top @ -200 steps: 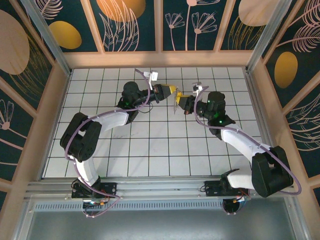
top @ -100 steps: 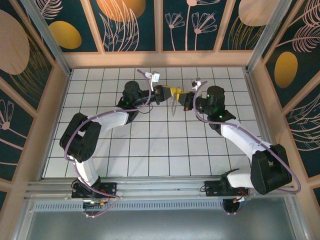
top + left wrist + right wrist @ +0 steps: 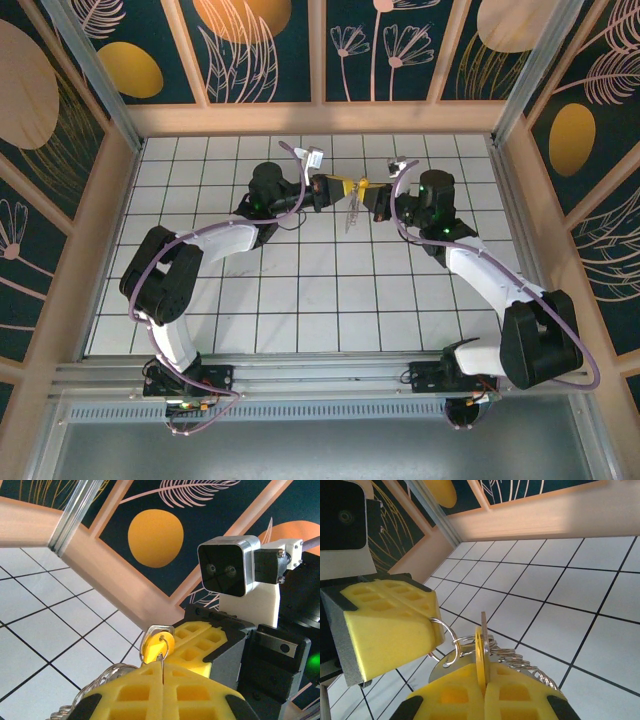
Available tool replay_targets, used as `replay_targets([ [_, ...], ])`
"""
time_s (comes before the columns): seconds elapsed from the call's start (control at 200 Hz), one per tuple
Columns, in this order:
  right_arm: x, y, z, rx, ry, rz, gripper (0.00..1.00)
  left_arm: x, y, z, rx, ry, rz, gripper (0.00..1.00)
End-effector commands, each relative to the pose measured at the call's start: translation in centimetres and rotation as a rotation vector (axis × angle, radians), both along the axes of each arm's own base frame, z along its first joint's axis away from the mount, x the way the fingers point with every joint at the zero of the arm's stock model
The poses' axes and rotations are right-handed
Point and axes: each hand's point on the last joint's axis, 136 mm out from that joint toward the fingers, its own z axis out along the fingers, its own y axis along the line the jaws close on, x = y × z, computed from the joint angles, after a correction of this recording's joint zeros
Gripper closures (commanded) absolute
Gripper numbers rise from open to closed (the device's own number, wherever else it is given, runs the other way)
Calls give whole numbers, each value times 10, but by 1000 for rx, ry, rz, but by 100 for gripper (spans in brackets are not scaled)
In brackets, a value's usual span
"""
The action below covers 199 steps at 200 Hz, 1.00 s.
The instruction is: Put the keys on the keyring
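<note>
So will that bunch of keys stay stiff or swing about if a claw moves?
Probably swings: the keys dangle loose off the keyring. Likely light, as a thin pinch in the left claw carries them. Smooth metal may slip.

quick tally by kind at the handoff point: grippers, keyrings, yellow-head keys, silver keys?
grippers: 2 (left gripper, right gripper)
keyring: 1
yellow-headed key: 1
silver keys: bunched and overlapping, no firm count
total: 4, plus the silver bunch
</note>
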Motion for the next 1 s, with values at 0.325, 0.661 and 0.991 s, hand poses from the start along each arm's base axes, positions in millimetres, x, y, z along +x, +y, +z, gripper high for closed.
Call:
replay_targets([
  [0.325,3,25,20,-39,-55,58,100,-10,-2,40,-49,-107,-28,100],
  [0.661,10,-10,8,-95,-32,-54,100,-11,-1,37,-25,-116,-25,100],
  [0.991,18,-25,-11,-237,16,-116,100,-13,-2,33,38,-161,-40,100],
])
